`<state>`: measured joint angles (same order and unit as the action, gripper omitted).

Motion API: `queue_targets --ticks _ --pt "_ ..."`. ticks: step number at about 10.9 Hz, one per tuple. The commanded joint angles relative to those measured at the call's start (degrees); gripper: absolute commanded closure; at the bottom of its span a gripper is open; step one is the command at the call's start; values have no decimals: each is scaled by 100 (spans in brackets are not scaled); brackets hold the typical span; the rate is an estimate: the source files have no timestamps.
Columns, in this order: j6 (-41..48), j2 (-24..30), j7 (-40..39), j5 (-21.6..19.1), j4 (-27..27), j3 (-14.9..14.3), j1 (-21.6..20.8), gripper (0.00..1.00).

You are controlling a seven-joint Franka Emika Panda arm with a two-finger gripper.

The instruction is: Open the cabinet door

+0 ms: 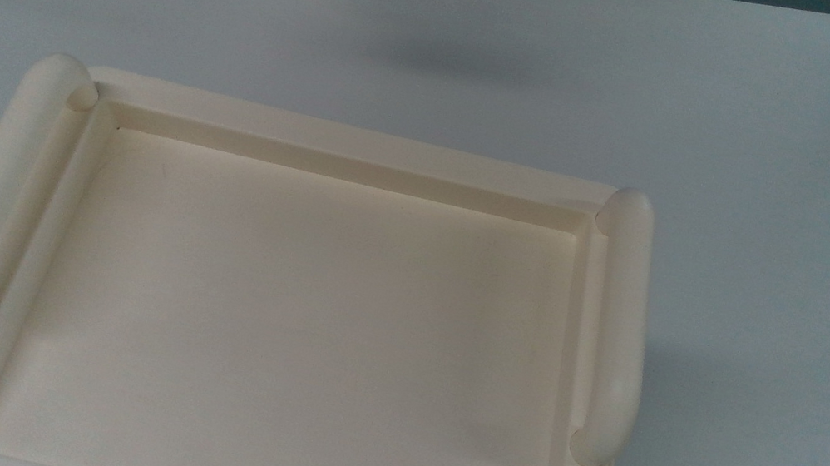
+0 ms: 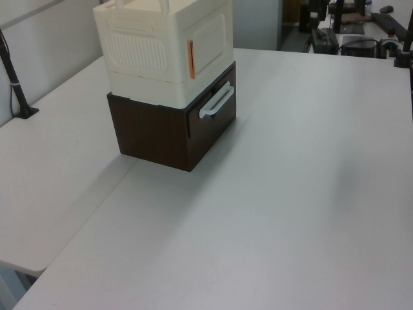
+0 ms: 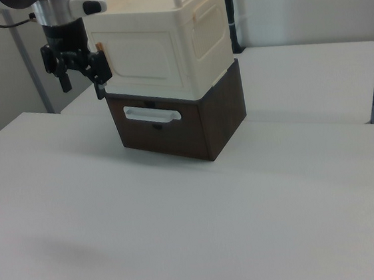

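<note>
Gripper (image 3: 81, 79), jaws spread and holding nothing, is hovering high above table, well away from cabinet door; cabinet (image 3: 163, 42) is sitting on dark drawer box (image 3: 179, 124).

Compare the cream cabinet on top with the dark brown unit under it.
The cabinet is cream plastic; the brown unit is dark wood-coloured. The cabinet has rounded rails above a recessed top; the brown unit has no rails but carries a pale bar handle on its front. The cabinet's front is a moulded panel, the cabinet door, flush and closed, with the gripper well away from it on the right view's left. Both are boxy and stacked on the white table.
</note>
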<state>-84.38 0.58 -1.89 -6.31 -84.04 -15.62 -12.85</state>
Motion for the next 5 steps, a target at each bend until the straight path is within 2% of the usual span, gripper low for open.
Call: queue_targets --ticks 1,5 --pt "158 73 -118 60 -16 -20 -7 0" --pt "159 74 -127 25 -24 -29 2 0"
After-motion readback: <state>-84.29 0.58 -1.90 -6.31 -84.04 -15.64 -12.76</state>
